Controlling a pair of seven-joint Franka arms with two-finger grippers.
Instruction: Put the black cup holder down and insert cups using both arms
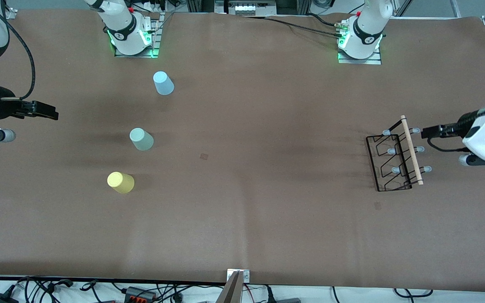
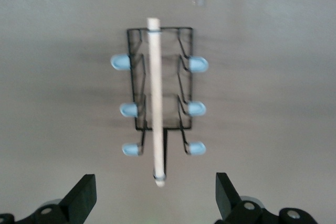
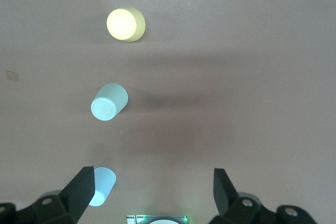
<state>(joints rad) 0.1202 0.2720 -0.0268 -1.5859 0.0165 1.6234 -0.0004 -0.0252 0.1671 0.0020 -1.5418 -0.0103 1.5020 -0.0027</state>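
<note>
The black cup holder [image 1: 394, 155] sits on the brown table toward the left arm's end, its wooden rod handle [image 1: 411, 150] on top. My left gripper [image 1: 424, 133] hangs open over the table beside it. In the left wrist view the holder [image 2: 137, 94] lies ahead of the open left gripper [image 2: 156, 198]. Three cups stand toward the right arm's end: light blue [image 1: 163, 83], grey-green [image 1: 141, 139], and yellow [image 1: 120, 182], nearest the front camera. My right gripper [image 1: 51, 112] is open and holds nothing. It [image 3: 152, 192] faces the yellow [image 3: 126, 23], grey-green [image 3: 109, 102] and blue [image 3: 102, 184] cups.
The two arm bases [image 1: 133, 38] [image 1: 360, 44] stand along the table's back edge. Two small marks [image 1: 204, 156] [image 1: 377, 205] show on the brown cloth. Cables [image 1: 141, 292] lie off the table's front edge.
</note>
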